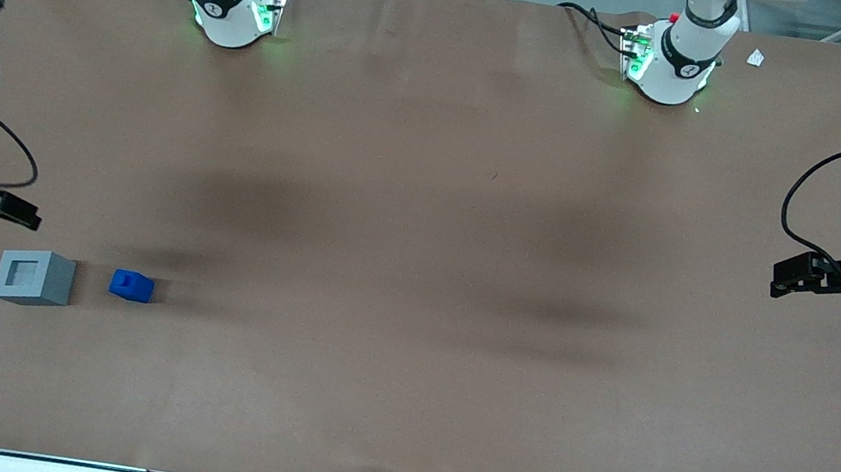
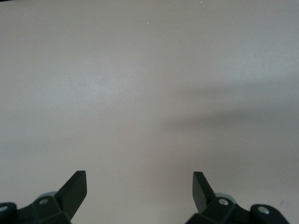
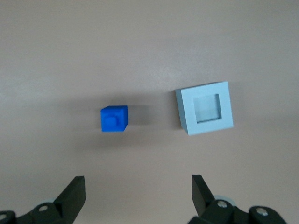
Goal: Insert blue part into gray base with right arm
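While no readable lettering shows, the gripper (image 3: 135,196) hangs spread and empty above the table (image 1: 416,268); matte blue part (image 1: 131,285) rests near the square-recessed gray base (image 1: 34,277), apart.

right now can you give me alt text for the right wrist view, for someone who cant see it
Seen from above, a small blue part and a larger gray base with an empty square recess sit apart, side by side, on a brown table. The open gripper hovers above them, holding nothing, its two black fingers spread wide.
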